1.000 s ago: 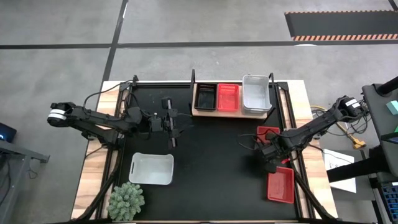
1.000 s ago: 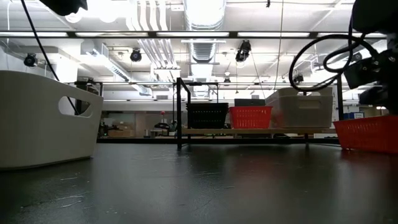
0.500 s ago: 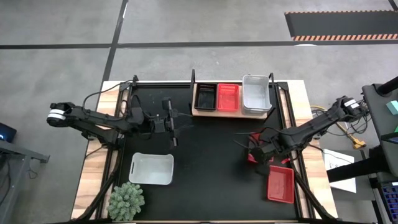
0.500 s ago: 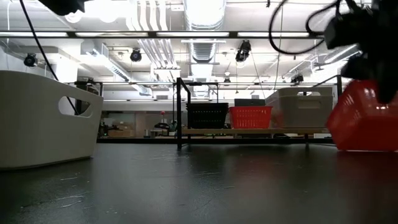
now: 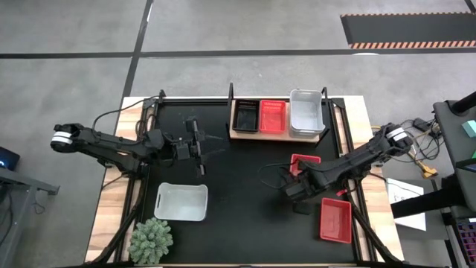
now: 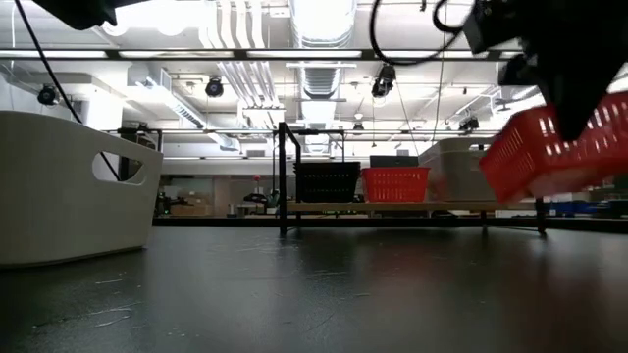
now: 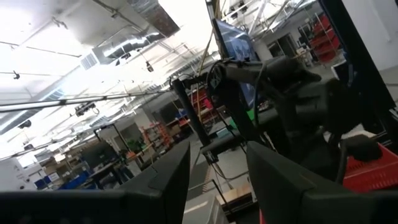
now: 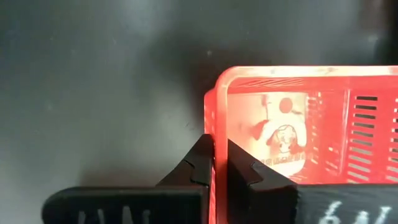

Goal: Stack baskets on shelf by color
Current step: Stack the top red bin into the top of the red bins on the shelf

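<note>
The left hand (image 5: 199, 146) hangs over the black mat (image 5: 245, 193) at the counter's left-centre, just left of the shelf; in the left wrist view its two fingers (image 7: 168, 180) stand apart with nothing between them.

Nearer, on the mat's left, lies a white basket (image 5: 181, 202), which fills the left edge of the low view (image 6: 69, 186). A green plant (image 5: 151, 239) sits at the near-left corner, just beside that basket.

At the far edge, the wooden shelf (image 5: 277, 135) carries three piles side by side: a black basket (image 5: 245, 115) on the left, a red basket (image 5: 272, 116) in the middle and a white basket (image 5: 306, 113) on the right. The low view shows the same row: black (image 6: 327, 181), red (image 6: 395, 183), white (image 6: 471, 172).

The right hand (image 5: 299, 181) is over the mat right of centre, clamped on the rim of a red basket (image 5: 303, 165). The right wrist view shows its fingers (image 8: 202, 163) pinching the basket's end wall (image 8: 298, 124). In the low view this basket (image 6: 554, 147) is clear of the counter and tilted, its left end lower.

Another red basket (image 5: 335, 221) lies flat on the mat at the near right, near the right hand but apart from it.
</note>
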`<action>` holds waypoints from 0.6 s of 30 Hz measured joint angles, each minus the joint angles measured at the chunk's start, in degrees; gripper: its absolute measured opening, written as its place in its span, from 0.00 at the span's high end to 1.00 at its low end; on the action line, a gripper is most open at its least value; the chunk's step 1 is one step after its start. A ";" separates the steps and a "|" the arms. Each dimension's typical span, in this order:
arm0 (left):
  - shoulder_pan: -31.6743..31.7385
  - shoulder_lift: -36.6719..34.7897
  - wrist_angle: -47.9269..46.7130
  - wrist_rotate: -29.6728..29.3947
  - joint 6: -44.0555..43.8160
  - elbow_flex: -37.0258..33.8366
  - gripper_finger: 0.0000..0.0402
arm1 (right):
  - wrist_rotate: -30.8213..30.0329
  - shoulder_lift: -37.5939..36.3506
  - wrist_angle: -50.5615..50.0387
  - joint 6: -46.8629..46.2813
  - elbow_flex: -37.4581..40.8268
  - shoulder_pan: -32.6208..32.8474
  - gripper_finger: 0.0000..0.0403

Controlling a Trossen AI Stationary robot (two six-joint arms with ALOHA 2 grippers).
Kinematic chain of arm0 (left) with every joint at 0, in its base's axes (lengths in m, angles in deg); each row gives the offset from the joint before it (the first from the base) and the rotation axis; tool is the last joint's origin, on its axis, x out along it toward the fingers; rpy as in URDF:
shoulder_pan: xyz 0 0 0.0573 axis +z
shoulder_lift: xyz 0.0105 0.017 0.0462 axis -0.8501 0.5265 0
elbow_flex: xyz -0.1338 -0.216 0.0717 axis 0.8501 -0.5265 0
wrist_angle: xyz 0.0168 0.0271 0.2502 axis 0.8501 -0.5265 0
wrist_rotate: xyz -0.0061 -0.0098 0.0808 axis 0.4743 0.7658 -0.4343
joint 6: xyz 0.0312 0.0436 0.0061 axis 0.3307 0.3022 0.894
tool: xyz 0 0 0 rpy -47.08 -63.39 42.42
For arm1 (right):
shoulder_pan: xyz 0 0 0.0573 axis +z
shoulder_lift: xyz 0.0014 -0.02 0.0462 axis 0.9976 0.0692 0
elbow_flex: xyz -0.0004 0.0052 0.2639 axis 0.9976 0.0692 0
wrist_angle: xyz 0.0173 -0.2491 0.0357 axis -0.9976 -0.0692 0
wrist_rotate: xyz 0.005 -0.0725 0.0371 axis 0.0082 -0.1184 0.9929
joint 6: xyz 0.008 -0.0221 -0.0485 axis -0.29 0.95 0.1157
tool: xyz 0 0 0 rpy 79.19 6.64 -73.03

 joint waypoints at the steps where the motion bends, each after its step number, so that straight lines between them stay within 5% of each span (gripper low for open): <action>1: 0.00 -0.29 0.01 0.00 0.00 -0.29 0.64 | -0.07 0.71 -1.06 0.25 -1.68 0.00 0.98; 10: 0.00 -2.87 -0.01 0.00 -0.02 -2.25 0.64 | -5.82 1.91 -2.99 3.19 -14.47 -2.87 0.98; 18: 0.00 -3.02 0.36 0.00 0.00 -2.25 0.64 | -12.68 2.86 -2.96 17.00 -23.33 -13.43 0.98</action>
